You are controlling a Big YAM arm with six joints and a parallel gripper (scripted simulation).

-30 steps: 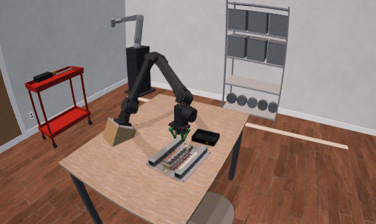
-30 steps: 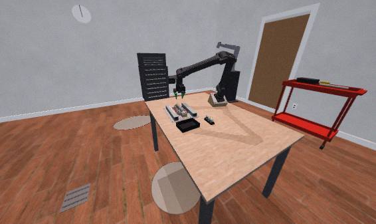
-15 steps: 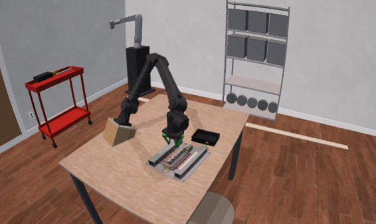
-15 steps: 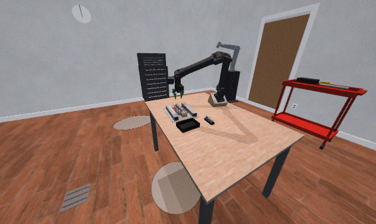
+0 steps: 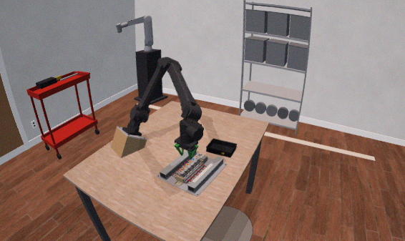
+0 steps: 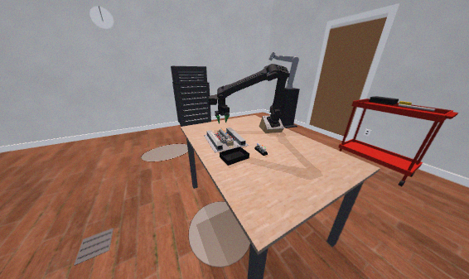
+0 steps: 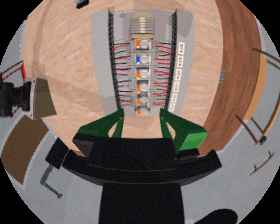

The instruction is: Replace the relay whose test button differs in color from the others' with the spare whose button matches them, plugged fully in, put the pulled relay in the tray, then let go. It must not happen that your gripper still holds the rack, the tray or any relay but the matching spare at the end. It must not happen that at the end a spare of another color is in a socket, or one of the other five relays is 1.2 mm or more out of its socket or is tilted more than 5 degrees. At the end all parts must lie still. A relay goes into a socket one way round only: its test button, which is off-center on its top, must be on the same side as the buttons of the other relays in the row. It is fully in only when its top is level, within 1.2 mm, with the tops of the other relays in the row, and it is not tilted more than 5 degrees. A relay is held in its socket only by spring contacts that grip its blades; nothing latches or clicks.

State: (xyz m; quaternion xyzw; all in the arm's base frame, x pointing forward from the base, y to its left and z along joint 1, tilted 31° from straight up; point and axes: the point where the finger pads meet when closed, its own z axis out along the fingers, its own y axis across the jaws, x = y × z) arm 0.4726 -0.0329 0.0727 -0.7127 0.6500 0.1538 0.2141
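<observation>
A grey relay panel (image 5: 193, 170) lies on the wooden table, with a row of relays (image 7: 143, 76) between two grey ducts. In the wrist view one relay has a blue button (image 7: 140, 59); the other buttons look orange. My gripper (image 5: 186, 151) has green fingers. It hangs open and empty a little above the end of the row farthest from the tray, and it also shows in the wrist view (image 7: 143, 123) and in the exterior view (image 6: 222, 117). The black tray (image 5: 222, 147) sits just beyond the panel.
The arm's tan base block (image 5: 127, 142) stands at the table's left side. A red cart (image 5: 62, 109), a shelf rack (image 5: 275, 63) and a second grey arm on a black pedestal (image 5: 147, 59) stand off the table.
</observation>
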